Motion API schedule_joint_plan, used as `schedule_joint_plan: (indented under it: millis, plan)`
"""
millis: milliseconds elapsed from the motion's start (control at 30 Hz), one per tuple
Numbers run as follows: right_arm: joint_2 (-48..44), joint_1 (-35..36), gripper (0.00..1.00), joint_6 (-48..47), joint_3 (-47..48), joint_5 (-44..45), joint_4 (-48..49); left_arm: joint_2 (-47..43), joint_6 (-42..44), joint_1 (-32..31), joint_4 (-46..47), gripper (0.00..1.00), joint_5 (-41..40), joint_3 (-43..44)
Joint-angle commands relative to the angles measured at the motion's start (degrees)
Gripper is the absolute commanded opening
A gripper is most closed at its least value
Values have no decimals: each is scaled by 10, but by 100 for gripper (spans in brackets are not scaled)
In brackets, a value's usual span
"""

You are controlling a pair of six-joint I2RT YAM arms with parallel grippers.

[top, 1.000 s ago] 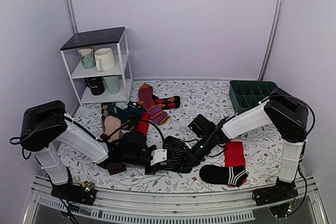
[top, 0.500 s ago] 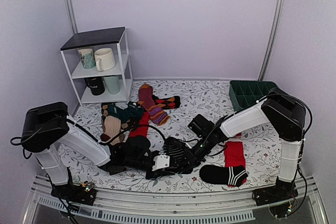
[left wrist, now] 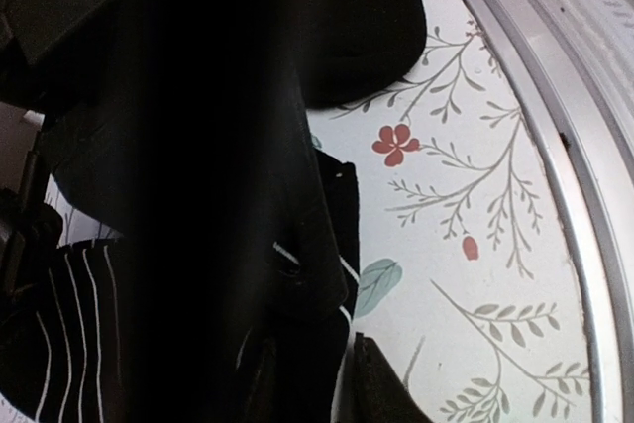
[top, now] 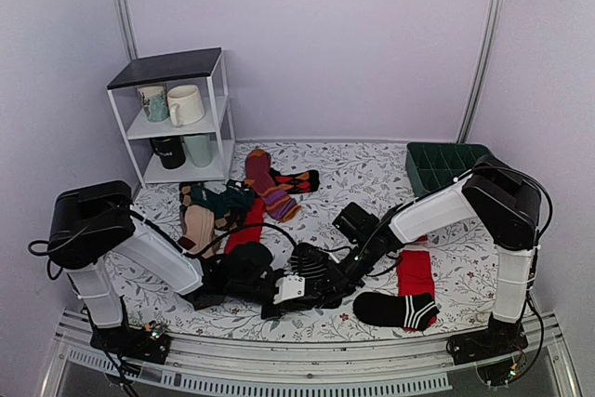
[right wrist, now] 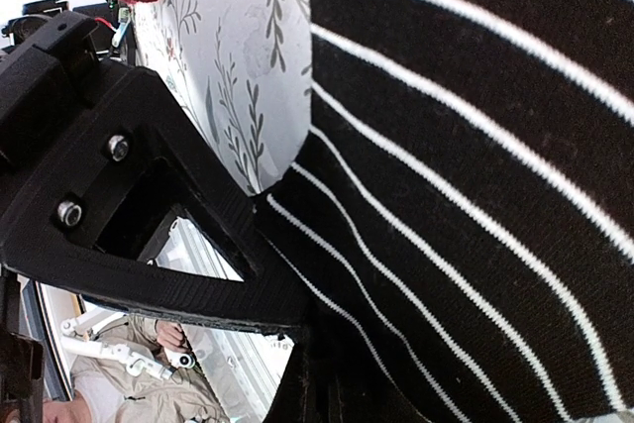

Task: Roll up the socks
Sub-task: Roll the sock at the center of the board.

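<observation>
Black knit with thin white stripes: the socks [top: 311,270] lie bunched near the front edge of the floral cloth [top: 372,183], about midway across the table, between the two grippers.

Right gripper [top: 322,275]: reaches in low from the right. Its fingers are pressed together. The right wrist view shows striped fabric filling most of the picture and running down to where the fingers meet, so it pinches the socks.

Left gripper [top: 290,290]: reaches in low from the left and sits against the bundle. The left wrist view is mostly a dark, blurred mass. Striped fabric shows at lower left of that view, and one fingertip [left wrist: 381,391] shows at the bottom edge over the cloth. The jaws are slightly spread.

Other items noted:
- Red sock [top: 416,273], flat on the cloth to the right of the grippers, under the right forearm.
- Black sock [top: 395,309] with a white-striped end, just in front of the red sock and near the rail [top: 307,360].
- Loose pile [top: 232,206] of mixed coloured socks behind the left arm.
- Green tray [top: 444,166] with compartments, at the far right corner.
- White shelf [top: 177,118] at the far left, holding mugs [top: 184,105] on two levels.
</observation>
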Motion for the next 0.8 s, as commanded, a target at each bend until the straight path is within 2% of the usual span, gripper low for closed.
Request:
schedule_joint_plan:
  millis: [0, 167, 300, 433, 767]
  plan:
    - [34, -1, 2, 3, -16, 43, -54, 11, -11, -7, -31, 20, -2, 13]
    - [33, -1, 4, 7, -16, 43, -47, 12, -16, -7, -41, 0, 4, 16]
    - [28, -1, 10, 14, -20, 45, -30, 7, -24, -5, -59, 0, 19, 18]
    - [0, -1, 22, 19, -33, 59, 21, 1, -59, 8, -66, 0, 50, 6]
    - [-185, -1, 37, -29, -162, 150, 295, 3, -116, 47, -102, 0, 130, 4]
